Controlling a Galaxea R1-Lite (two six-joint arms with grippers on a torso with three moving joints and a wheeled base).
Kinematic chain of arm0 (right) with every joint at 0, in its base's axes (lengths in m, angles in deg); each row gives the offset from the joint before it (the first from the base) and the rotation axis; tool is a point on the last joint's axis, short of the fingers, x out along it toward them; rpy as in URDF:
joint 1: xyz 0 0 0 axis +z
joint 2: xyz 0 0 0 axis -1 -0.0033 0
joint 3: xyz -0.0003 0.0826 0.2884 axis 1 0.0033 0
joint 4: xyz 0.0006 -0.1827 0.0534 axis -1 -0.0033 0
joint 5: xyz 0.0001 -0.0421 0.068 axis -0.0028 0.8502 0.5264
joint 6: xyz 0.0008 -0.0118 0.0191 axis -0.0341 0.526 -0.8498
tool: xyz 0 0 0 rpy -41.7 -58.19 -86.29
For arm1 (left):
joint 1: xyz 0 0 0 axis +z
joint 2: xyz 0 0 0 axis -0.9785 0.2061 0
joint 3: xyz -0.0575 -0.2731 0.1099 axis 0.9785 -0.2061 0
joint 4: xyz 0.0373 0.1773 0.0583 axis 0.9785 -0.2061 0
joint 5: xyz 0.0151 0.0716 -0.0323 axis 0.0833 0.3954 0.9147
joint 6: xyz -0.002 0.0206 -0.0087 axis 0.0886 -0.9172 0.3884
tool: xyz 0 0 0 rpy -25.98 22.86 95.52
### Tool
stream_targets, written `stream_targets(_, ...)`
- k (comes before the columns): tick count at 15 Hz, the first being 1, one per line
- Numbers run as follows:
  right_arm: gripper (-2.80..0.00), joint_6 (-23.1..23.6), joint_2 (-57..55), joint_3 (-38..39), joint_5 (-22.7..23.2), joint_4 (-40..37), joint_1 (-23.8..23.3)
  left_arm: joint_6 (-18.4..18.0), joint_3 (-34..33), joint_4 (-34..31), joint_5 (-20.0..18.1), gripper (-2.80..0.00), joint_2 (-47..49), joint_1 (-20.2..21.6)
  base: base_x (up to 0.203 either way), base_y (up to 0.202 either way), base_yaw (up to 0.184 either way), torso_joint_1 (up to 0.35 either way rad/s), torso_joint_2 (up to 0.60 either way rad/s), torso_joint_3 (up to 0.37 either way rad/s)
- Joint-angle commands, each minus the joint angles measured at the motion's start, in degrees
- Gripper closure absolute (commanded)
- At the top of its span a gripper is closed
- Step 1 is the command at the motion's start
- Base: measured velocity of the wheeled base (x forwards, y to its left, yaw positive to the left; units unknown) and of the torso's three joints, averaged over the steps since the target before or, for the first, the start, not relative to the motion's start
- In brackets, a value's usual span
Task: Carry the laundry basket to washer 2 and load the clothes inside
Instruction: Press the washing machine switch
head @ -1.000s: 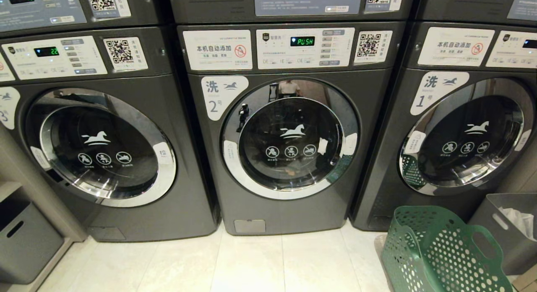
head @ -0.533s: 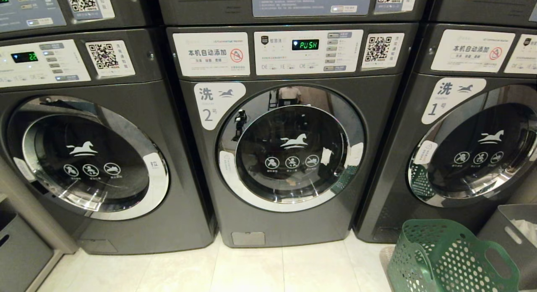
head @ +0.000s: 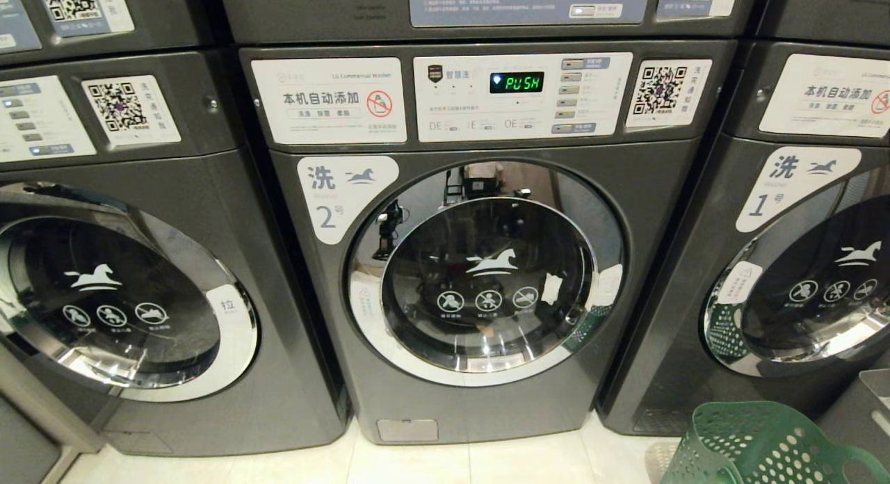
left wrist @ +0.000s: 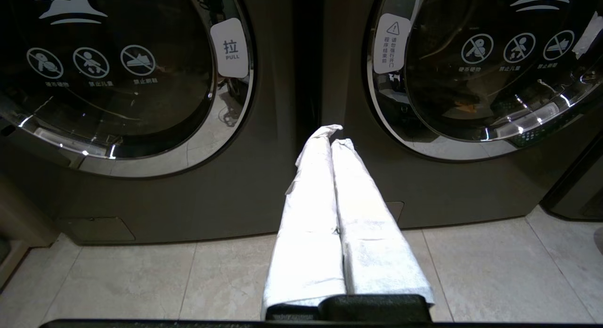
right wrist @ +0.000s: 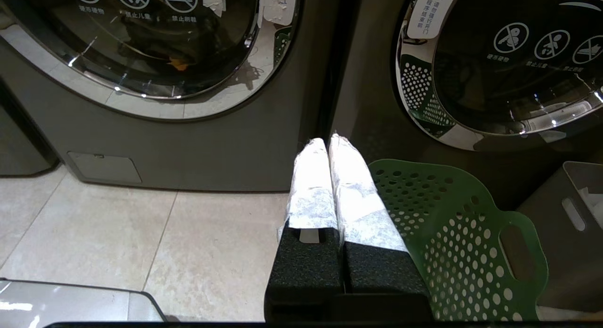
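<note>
Head view, left to right: washer 3 (head: 132, 296) on the left, door closed, white pull tab (head: 227, 306) on the door's right rim. Washer 2 (head: 480, 261) dead centre, door (head: 487, 275) closed, display (head: 516, 82) reads PUSH, white "2" label (head: 344, 195) at the door's upper left. Washer 1 (head: 799, 261) on the right, door closed too. Green laundry basket (head: 765, 446) sits on the tiled floor (head: 500, 463) at the lower right, in front of washer 1, not in front of washer 2; perforated walls, contents not visible from here. Grey bin (head: 869, 407) just beside it at the right edge, white cloth (right wrist: 591, 198) in it per the right wrist view. Neither arm shows in the head view. Left gripper (left wrist: 331, 140): white-wrapped fingers (left wrist: 311, 210) pressed together, clenched on nothing, pointing at the seam between washer 3 and washer 2, above the floor. Right gripper (right wrist: 328, 142): fingers (right wrist: 313, 186) likewise clenched and empty, pointing at the seam between washer 2 and washer 1, the basket rim just beside it, not touching as far as I can tell.
</note>
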Motion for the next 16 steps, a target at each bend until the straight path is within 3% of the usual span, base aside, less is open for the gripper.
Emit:
stream_targets(1,0.0,0.0,-0.1,0.0,0.0,-0.1,0.0,0.0,-0.4,0.0,0.0,0.0,0.0,0.0,0.099,0.0,0.0,0.012,0.01,0.002)
stream_targets(9,0.0,0.2,-0.1,0.9,0.0,2.3,0.0,0.0,-0.4,0.0,0.0,0.0,0.0,0.0,0.0,0.0,0.0,0.004,-0.02,-0.017)
stream_targets(16,0.0,0.2,-0.1,0.9,0.0,2.3,0.0,0.0,-0.4,0.0,0.0,0.0,0.0,0.0,0.0,0.0,0.0,0.114,-0.41,-0.297)
